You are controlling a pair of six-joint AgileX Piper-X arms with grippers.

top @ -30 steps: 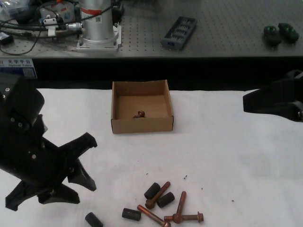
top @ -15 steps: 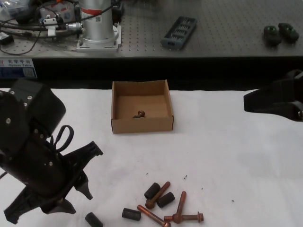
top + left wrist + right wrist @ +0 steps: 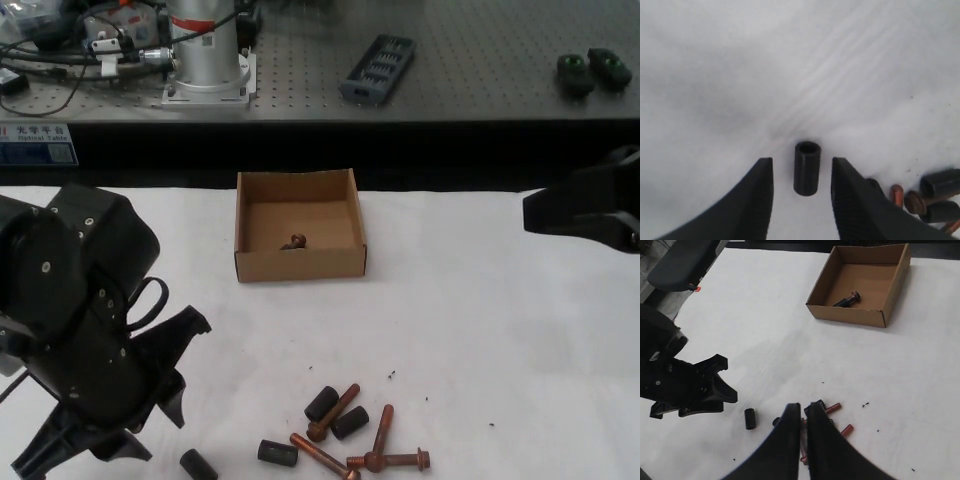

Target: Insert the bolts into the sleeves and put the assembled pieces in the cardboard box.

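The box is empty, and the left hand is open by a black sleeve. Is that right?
Not quite. The box is not empty: one bolt lies in it, as the right wrist view shows. The rest is right: the left hand is open by a black sleeve.

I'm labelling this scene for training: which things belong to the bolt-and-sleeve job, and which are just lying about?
Job: cardboard box, assembled piece inside it, loose bolts, loose sleeves.
Lying about: ribbed grey holder, two dark round objects, metal post, cables, all on the far bench.
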